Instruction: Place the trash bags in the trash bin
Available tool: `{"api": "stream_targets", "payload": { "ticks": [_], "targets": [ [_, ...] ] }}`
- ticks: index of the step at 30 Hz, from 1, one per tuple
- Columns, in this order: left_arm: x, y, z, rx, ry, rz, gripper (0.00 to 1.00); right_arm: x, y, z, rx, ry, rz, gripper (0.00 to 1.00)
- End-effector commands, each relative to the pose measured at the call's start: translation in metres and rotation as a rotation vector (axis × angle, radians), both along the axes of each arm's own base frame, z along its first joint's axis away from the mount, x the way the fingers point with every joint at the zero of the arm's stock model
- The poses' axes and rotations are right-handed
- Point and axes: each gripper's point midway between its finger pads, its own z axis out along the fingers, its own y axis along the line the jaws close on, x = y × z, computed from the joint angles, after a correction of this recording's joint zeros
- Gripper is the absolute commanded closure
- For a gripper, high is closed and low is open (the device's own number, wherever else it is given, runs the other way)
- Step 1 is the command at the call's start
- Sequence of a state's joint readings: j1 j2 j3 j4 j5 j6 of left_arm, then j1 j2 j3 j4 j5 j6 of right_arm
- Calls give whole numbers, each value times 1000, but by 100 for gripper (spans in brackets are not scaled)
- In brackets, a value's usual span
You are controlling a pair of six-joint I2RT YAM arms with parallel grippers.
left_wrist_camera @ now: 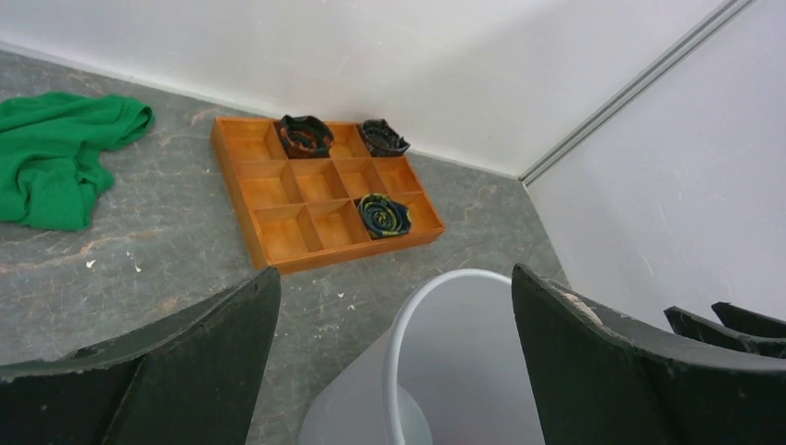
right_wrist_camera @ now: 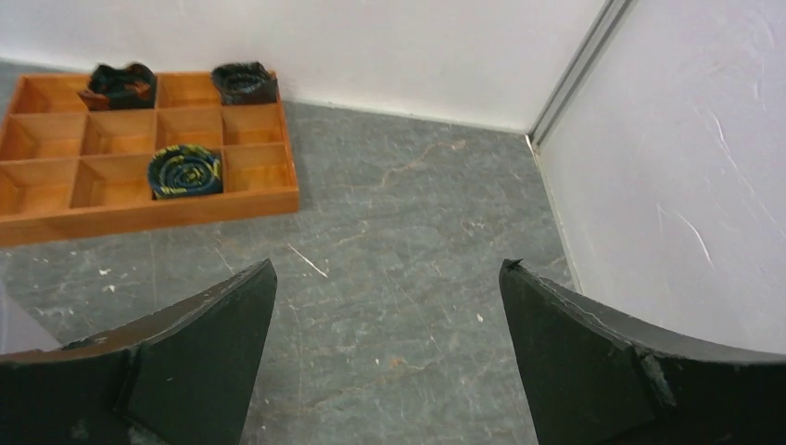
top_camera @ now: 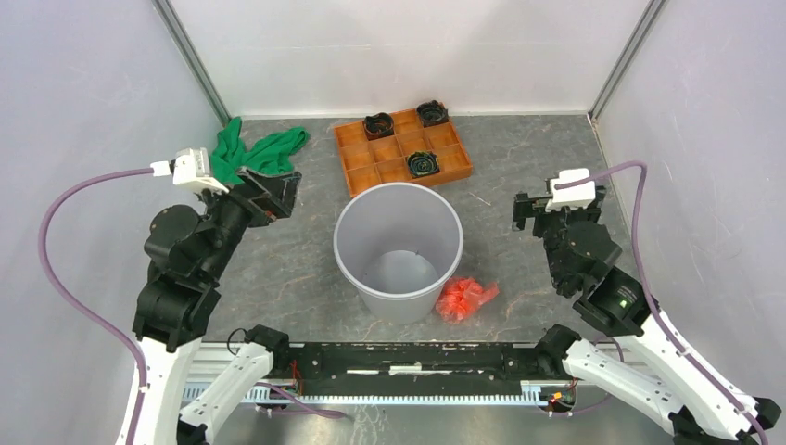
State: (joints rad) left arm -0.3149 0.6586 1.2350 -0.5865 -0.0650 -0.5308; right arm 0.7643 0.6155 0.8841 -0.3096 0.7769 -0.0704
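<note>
The light grey trash bin [top_camera: 399,243] stands upright in the middle of the table; its rim also shows in the left wrist view [left_wrist_camera: 436,306]. The red-orange trash bag [top_camera: 466,298] lies as a crumpled wad on the table against the bin's near right side. My left gripper [top_camera: 278,193] is open and empty, raised left of the bin; in its wrist view [left_wrist_camera: 397,278] the jaws stand wide apart over the bin's rim. My right gripper [top_camera: 530,211] is open and empty, raised right of the bin, above bare table [right_wrist_camera: 387,269]. The bag is out of view in both wrist views.
An orange compartment tray [top_camera: 400,148] with three dark rolled items stands behind the bin; it shows in the left wrist view [left_wrist_camera: 278,232] and the right wrist view [right_wrist_camera: 56,222]. A green cloth [top_camera: 250,150] lies at the back left. White walls enclose the table.
</note>
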Motion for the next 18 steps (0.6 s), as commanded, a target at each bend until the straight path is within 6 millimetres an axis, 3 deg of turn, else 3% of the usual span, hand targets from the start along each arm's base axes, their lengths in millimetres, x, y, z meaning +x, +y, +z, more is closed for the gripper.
{"api": "stream_targets", "payload": {
  "ticks": [1,7,14,18],
  "targets": [
    [10,-5,-8,59,-15,-29,0,6,-6,-16,-21,56,-81,2],
    [16,-9,-27,80,26,-40,0,12,-1,-44,-56,130,-95,2],
    [18,-9,-42,109,50,-46,0,17,6,-108,-6,294,-79,2],
    [13,-13,-47,102,37,-77,0,21,-12,-150,17,417,-94,2]
  ]
}}
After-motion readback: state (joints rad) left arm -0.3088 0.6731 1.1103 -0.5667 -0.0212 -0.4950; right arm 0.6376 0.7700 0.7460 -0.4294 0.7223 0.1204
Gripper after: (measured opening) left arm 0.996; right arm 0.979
